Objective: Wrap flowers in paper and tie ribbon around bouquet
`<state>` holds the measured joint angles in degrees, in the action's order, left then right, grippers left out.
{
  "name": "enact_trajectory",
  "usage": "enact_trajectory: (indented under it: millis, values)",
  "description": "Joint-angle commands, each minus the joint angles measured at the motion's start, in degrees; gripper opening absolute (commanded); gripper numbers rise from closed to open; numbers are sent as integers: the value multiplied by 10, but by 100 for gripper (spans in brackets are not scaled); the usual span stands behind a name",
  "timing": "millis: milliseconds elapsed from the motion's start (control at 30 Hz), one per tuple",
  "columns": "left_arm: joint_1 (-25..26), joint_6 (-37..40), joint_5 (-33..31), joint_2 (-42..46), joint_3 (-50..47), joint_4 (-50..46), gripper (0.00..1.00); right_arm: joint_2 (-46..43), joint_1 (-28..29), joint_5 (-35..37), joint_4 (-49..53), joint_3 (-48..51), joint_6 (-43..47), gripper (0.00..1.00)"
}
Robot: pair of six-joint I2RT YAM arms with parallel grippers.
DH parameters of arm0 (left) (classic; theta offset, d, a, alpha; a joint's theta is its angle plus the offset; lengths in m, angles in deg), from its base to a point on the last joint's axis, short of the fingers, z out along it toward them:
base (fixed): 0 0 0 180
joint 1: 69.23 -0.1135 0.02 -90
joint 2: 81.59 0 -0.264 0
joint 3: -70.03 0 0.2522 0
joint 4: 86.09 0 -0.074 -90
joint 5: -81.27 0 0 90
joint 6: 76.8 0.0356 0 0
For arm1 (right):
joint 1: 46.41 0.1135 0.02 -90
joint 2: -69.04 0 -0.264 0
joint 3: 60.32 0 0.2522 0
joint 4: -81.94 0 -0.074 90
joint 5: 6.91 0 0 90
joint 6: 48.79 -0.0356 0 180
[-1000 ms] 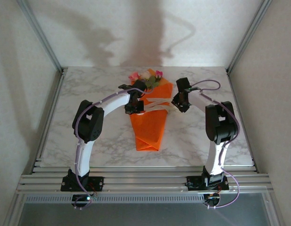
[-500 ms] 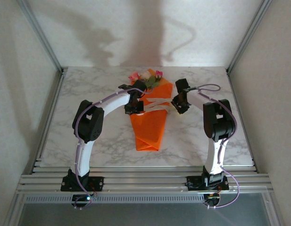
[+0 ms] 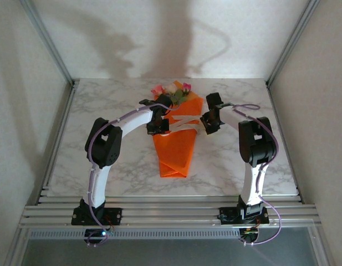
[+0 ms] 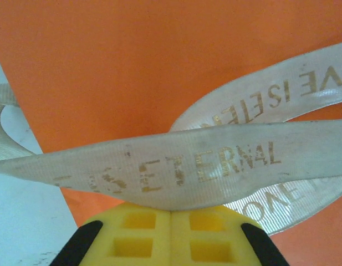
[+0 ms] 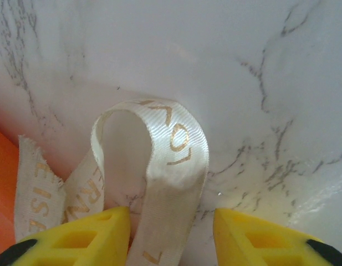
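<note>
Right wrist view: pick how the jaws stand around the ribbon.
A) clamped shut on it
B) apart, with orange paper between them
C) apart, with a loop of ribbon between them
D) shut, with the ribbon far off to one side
C: the jaws of the right gripper stand apart, and the ribbon arches up in a loop from the gap between them, over the marble table.

Bouquet [image 3: 175,141]: orange paper [image 3: 176,155] folded into cone, lying flat on surface [image 3: 104,160], narrow end toward near edge. Flowers [image 3: 172,90]: pink, magenta, cream heads, green leaves, poking from wide far end. Ribbon [image 3: 185,124]: cream, gold lettering, strands crossing over cone; looped end on surface just right of paper.
</note>
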<state>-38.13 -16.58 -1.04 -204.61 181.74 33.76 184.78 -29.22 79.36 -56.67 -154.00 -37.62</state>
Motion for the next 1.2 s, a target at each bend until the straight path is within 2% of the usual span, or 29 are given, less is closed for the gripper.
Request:
enact_trajectory:
  millis: [0, 33, 100, 133, 267, 533, 767, 933, 1067, 1100, 1167]
  values:
    - [5, -7, 3, 35, 15, -17, 0, 19, 7, -8, -9, -17, -29, 38]
    - [5, -9, 1, 39, 16, -17, 0, 24, 7, -9, -10, -19, -29, 31]
    - [4, -12, -2, 47, 15, -22, 0, 27, 6, -5, -7, -22, -29, 8]
    - [4, -14, -6, 54, 15, -27, 0, 25, 5, 3, -1, -22, -26, 0]
    - [-4, -23, -26, 88, -1, -53, 0, -2, -8, 48, 17, -19, 3, 0]
    - [-39, -38, -47, 183, -113, -84, 0, -19, -24, 50, 14, -24, 62, 0]
    - [-102, -56, -55, 265, -191, -67, 0, -28, -36, 66, 18, -26, 93, 0]
    - [-118, -55, -60, 280, -195, -76, 0, -35, -50, 73, 22, -26, 113, 0]
    - [-118, -57, -32, 275, -203, -57, 0, -44, -45, 49, 18, -27, 114, 0]
    - [-118, -60, -23, 273, -205, -51, 0, -52, -39, 38, 9, -17, 103, 1]
    - [-117, -67, -10, 269, -211, -37, 0, -75, -14, 8, -14, 16, 63, 23]
